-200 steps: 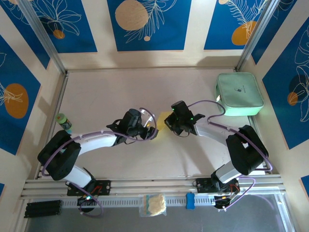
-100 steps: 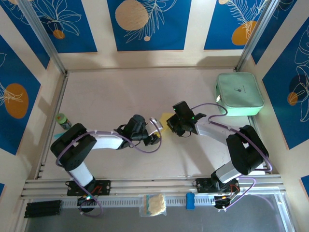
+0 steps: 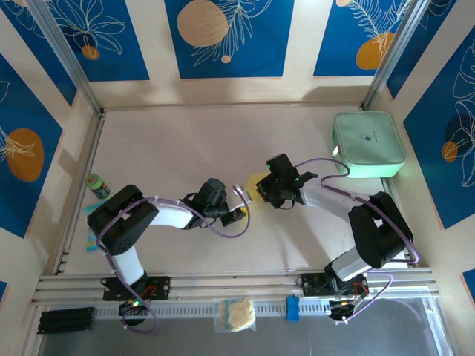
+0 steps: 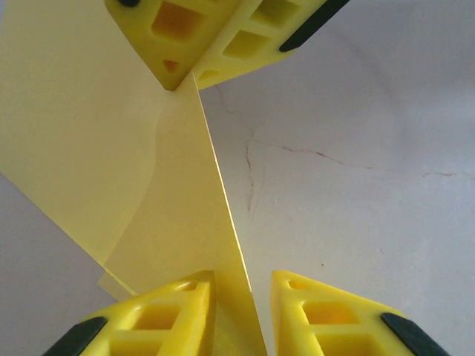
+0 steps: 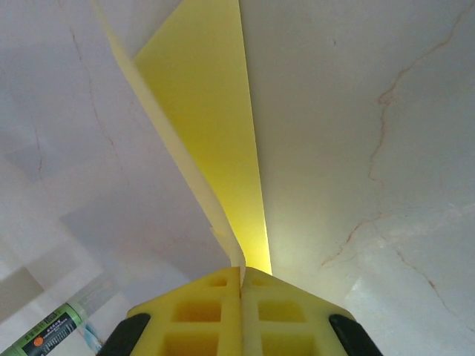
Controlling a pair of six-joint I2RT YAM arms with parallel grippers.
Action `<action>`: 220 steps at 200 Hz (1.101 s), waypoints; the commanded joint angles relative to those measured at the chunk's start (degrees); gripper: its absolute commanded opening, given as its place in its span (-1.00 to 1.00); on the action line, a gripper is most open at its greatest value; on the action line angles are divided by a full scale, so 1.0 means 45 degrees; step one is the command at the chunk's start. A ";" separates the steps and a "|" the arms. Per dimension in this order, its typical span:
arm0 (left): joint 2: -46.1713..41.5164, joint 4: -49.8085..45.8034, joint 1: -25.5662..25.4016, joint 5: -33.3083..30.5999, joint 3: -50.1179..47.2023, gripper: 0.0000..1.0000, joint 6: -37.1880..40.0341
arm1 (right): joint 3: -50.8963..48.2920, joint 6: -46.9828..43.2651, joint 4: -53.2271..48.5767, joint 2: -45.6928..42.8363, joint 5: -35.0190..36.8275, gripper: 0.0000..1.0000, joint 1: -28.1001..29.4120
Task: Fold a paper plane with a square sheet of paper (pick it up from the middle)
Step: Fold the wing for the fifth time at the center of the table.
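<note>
Nearest me, the left arm has drawn its elbow in at the lower left of the overhead view and pushed the left gripper [image 4: 243,285] up to the square sheet of paper [image 4: 111,148] at mid-frame. Its jaws have narrowed to a slim gap straddling the sheet's raised edge, not yet pinching (close, though). Just beyond, the right gripper [image 5: 241,276] stays clamped tight on the folded sheet. A two-handed hold looks imminent, so creasing can go on. The mint-green case [image 3: 369,143] sits far off at upper right.
</note>
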 commanded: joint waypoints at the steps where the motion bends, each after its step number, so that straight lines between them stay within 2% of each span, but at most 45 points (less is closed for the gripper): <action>1: 0.0137 0.0239 -0.0097 -0.0029 0.0216 -0.52 0.0226 | 0.0347 0.0219 -0.0432 0.0011 -0.0366 -1.00 -0.0059; 33: 0.0215 0.0322 -0.0074 -0.0051 0.0195 -0.62 0.0119 | 0.0427 0.0167 -0.0549 0.0151 -0.0481 -1.00 -0.0062; 67: 0.0290 0.0399 -0.0064 -0.0110 0.0179 -0.67 0.0001 | 0.0445 -0.0008 -0.0581 0.0305 -0.0548 -0.53 -0.0063; 91: 0.0301 0.0459 -0.0076 -0.0148 0.0122 -0.68 -0.0054 | 0.0601 -0.0063 -0.1115 0.0434 -0.0418 -0.30 -0.0043; 119: 0.0275 0.0562 -0.0080 -0.0203 0.0039 -0.68 -0.0053 | 0.0946 -0.0239 -0.1934 0.0629 -0.0261 -0.13 -0.0052; 180: 0.0237 0.0640 -0.0080 -0.0286 -0.0036 -0.68 -0.0100 | 0.0933 -0.0106 -0.2053 0.1070 -0.0296 -0.13 -0.0062; 220: 0.0237 0.0563 -0.0067 -0.0252 -0.0059 -0.66 0.0026 | 0.1157 -0.0289 -0.1992 0.1246 -0.0274 -0.38 -0.0180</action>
